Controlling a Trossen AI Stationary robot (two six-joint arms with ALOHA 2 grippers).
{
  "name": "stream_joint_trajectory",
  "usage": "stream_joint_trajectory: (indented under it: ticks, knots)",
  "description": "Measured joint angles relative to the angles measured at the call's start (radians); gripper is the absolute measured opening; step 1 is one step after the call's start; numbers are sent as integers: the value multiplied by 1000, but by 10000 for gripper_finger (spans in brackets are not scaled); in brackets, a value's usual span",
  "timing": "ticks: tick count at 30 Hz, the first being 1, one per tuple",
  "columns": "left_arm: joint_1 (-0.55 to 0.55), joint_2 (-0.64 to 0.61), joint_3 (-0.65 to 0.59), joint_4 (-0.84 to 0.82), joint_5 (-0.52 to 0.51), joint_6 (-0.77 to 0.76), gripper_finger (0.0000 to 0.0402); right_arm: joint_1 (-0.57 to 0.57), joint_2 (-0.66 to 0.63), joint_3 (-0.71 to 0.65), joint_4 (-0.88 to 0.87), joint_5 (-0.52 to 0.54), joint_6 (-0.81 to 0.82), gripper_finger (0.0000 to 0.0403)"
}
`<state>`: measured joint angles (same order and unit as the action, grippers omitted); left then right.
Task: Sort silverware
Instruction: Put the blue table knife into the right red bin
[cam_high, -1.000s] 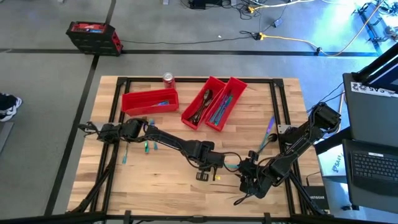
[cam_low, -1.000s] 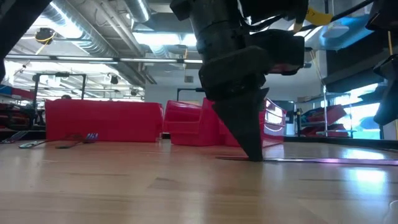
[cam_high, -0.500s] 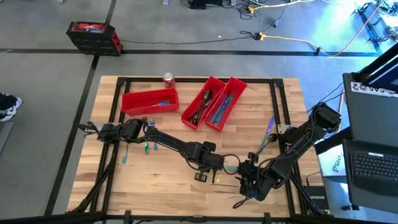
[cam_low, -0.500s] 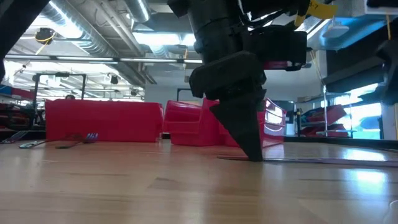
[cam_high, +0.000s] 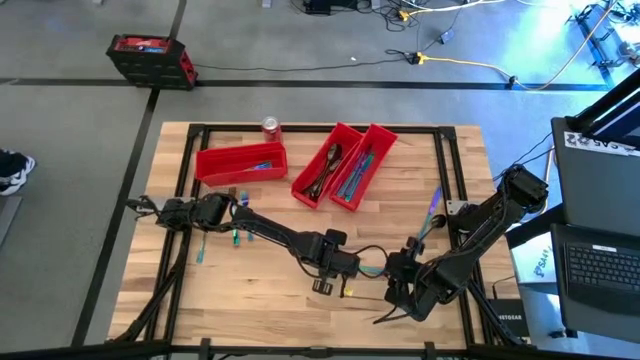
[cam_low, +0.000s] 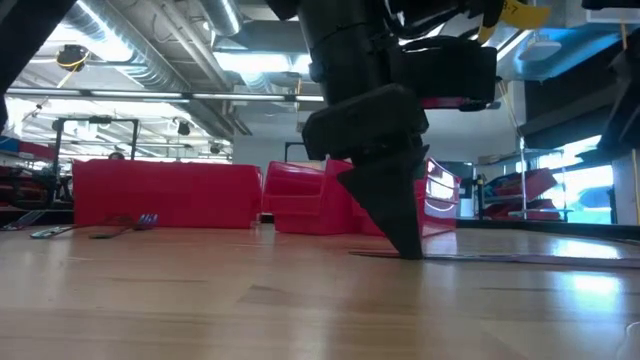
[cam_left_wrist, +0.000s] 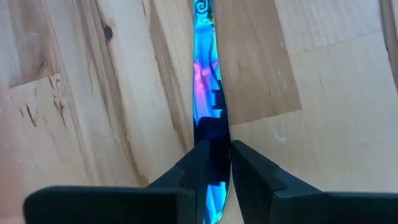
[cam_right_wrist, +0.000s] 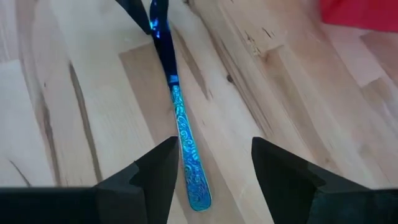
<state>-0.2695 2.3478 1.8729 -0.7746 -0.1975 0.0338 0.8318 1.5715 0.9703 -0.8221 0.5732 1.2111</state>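
Note:
An iridescent blue knife (cam_right_wrist: 177, 106) lies flat on the wooden table near its front edge. My left gripper (cam_left_wrist: 213, 149) stands over the knife's blade with its fingertips down at the tabletop (cam_low: 408, 250), closing on the blade. My right gripper (cam_right_wrist: 211, 146) hovers open above the knife's patterned handle end (cam_right_wrist: 193, 180) without touching it. In the high view the left gripper (cam_high: 325, 283) and the right gripper (cam_high: 398, 295) are close together at the front middle. Other silverware lies loose at the left (cam_high: 236, 235) and right (cam_high: 432, 205). My left gripper is about to pinch the knife's blade (cam_left_wrist: 210, 127) between its two fingers, one on each long edge. The fingers come steeply from above and close across the blade's width. The knife lies flat on the table, its handle stretching away from the fingers.
Three long red bins stand at the back: one at the left (cam_high: 242, 162) and two side by side (cam_high: 325, 165) (cam_high: 362, 165), with silverware in them. A red soda can (cam_high: 270, 127) stands behind them. Bare wood lies at the front left.
My right gripper has risen a little above the knife's handle, staying open. My left gripper has kept its place at the blade, with its wrist rolling slightly. The knife has not moved.

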Motion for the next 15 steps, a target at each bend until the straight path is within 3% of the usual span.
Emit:
stream_joint_trajectory:
  ticks: [7,15]
  knots:
    - [2,-4,30,-53,3,-26,87,0,0,0,10,0,-11,188]
    - [23,-4,43,-66,31,-13,179,0,0,0,10,2,-19,189]
